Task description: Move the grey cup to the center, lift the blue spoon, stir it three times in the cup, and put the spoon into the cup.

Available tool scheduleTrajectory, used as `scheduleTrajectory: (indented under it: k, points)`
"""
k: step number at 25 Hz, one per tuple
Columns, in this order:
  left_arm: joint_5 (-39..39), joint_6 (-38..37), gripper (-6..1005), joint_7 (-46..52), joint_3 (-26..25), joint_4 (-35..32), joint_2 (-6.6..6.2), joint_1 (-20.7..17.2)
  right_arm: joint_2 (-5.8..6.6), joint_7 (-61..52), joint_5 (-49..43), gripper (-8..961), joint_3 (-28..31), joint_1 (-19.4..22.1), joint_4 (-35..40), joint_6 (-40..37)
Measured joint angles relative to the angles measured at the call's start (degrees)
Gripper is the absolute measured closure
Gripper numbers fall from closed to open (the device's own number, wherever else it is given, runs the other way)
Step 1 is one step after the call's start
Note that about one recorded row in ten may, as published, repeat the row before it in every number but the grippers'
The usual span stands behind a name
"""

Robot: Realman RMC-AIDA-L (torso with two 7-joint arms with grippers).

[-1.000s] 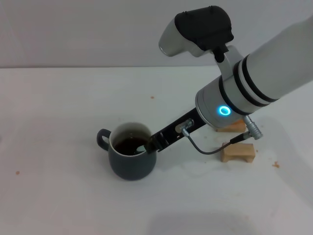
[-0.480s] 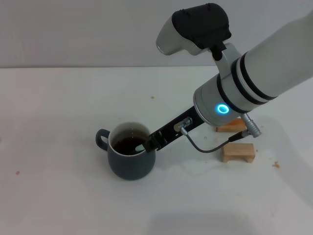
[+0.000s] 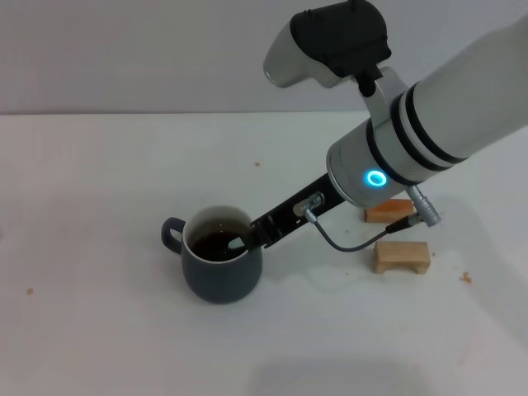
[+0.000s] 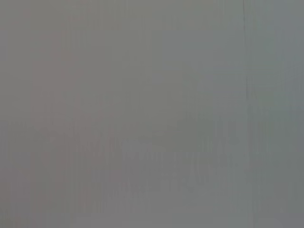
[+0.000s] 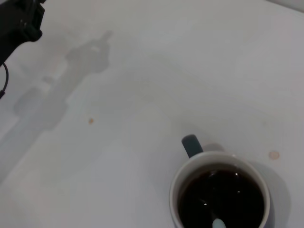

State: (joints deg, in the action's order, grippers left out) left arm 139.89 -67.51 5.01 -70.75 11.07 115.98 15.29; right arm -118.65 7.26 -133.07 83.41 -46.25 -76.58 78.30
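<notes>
The grey cup point(image 3: 219, 266) stands left of the table's middle, its handle pointing left, with dark brown liquid inside point(image 5: 221, 198). The blue spoon point(image 3: 238, 244) leans in the liquid against the right side of the rim. Its pale handle point(image 5: 217, 223) rises out of the drink in the right wrist view. My right gripper point(image 3: 257, 234) reaches down from the right to the cup's rim and is shut on the spoon's handle. A black part with a cable point(image 5: 16, 23), which looks like my left gripper, hangs far off beyond the cup's handle side.
Two small wooden blocks point(image 3: 401, 256) point(image 3: 388, 211) lie to the right of the cup, under my right forearm. A black cable point(image 3: 346, 243) loops off the right wrist just above the table. Small brown specks point(image 3: 256, 163) dot the white tabletop.
The right gripper and the spoon have shifted slightly toward the cup's far rim. The forearm has risen a little. The cup has barely moved.
</notes>
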Motion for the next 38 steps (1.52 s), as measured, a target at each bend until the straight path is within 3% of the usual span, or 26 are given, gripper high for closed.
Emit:
scheduleTrajectory:
  k: [16,24,38]
  points:
    - [0.04,0.06,998,0.0,0.0,-0.09,0.04,-0.03,0.09,0.12,-3.06,796,2.6,-1.56,1.65,0.44]
    - [0.03,0.03,998,0.0,0.0,-0.08,-0.03,-0.08,-0.14,-0.12,-0.59,796,1.11,-1.3,1.31,1.39]
    - [0.03,-0.09,998,0.0,0.0,-0.1,-0.27,-0.26,0.03,0.17,-1.22,796,1.52,-3.22,4.5,-2.15]
